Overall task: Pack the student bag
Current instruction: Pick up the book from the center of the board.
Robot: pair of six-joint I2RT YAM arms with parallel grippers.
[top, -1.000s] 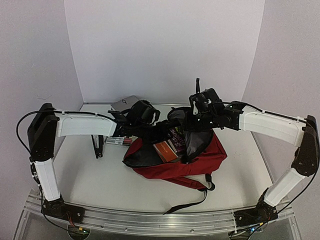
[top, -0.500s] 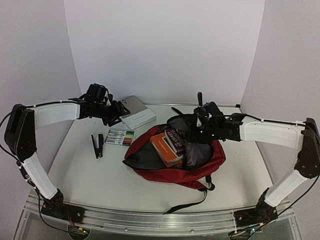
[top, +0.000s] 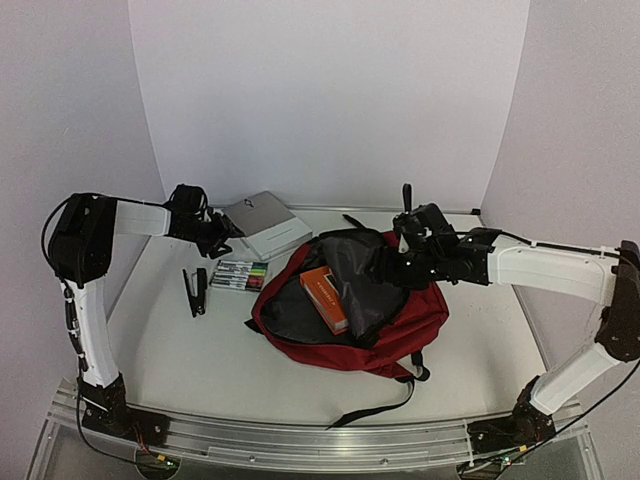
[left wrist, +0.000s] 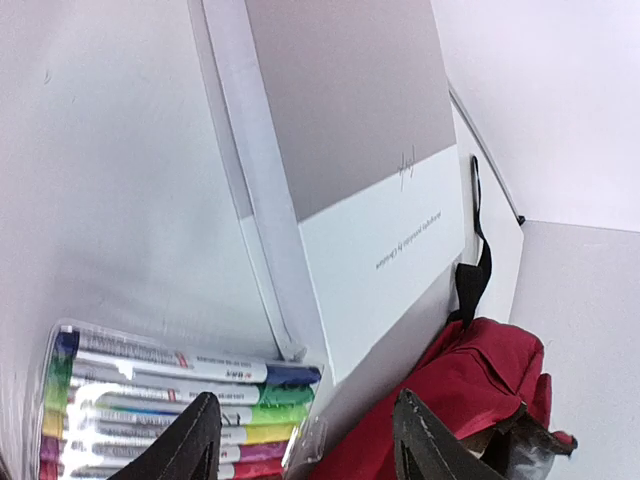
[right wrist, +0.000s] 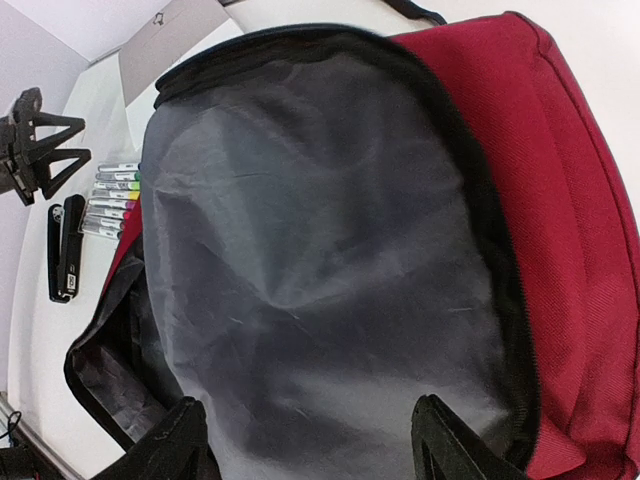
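Over the student bag rim, the right gripper hangs spread.

left arm elbow-up, forearm level | left gripper parted, empty | right arm stretched inward | right gripper parted, empty

We can read no text for certain. The grey-and-white book carries a line of small print on its white part and a tiny mark on the grey, both illegible. The marker pack shows blurred barrel printing. The orange book in the student bag is too small to read.
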